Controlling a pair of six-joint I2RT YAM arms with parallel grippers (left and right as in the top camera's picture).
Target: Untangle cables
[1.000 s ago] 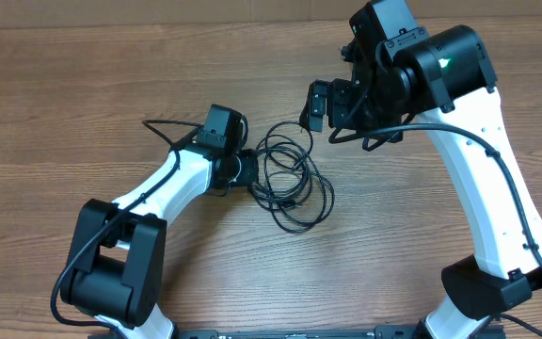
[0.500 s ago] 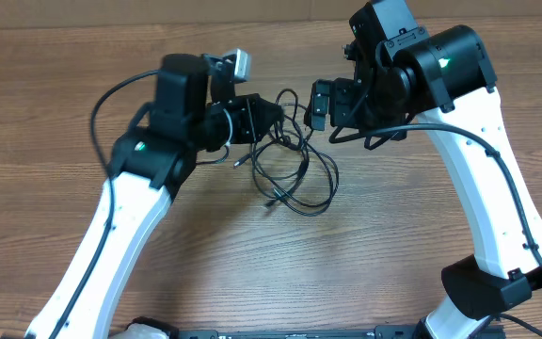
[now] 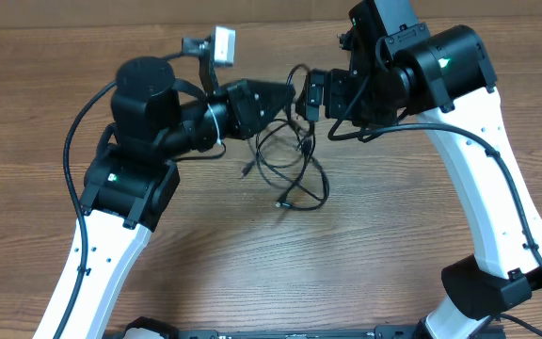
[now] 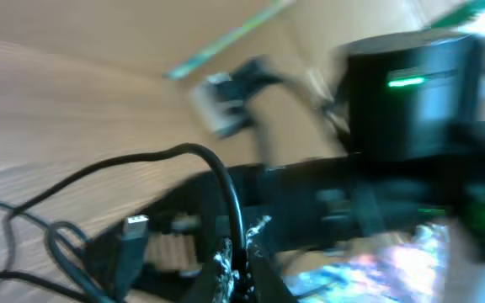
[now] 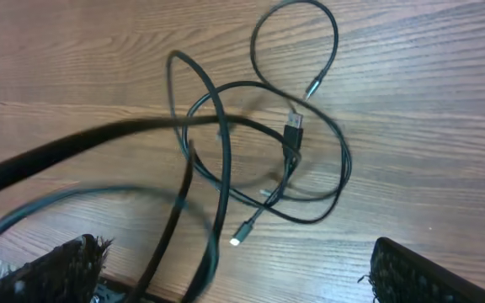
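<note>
The cables (image 3: 294,174) are thin black cords, partly looped on the wooden table and partly lifted. My left gripper (image 3: 288,94) is raised above the table and shut on one strand; in the left wrist view the jaws (image 4: 242,263) pinch a cable (image 4: 213,164) that arcs upward, with a USB plug (image 4: 133,229) dangling at the left. My right gripper (image 3: 313,97) hangs open just right of the left one. In the right wrist view its wide-spread fingers (image 5: 66,269) frame the tangle (image 5: 289,147) below. Two lifted strands (image 5: 179,210) run up between them.
Bare wooden table (image 3: 412,245) surrounds the tangle. The left arm's white link and black joint (image 3: 139,113) stand left of the cables, and the right arm (image 3: 478,160) stands to the right. A cardboard wall (image 3: 111,11) runs along the far edge.
My left arm has risen from the table and swung right, lifting a cable strand up toward the right gripper. The tangle has been pulled looser. The right arm has barely moved.
</note>
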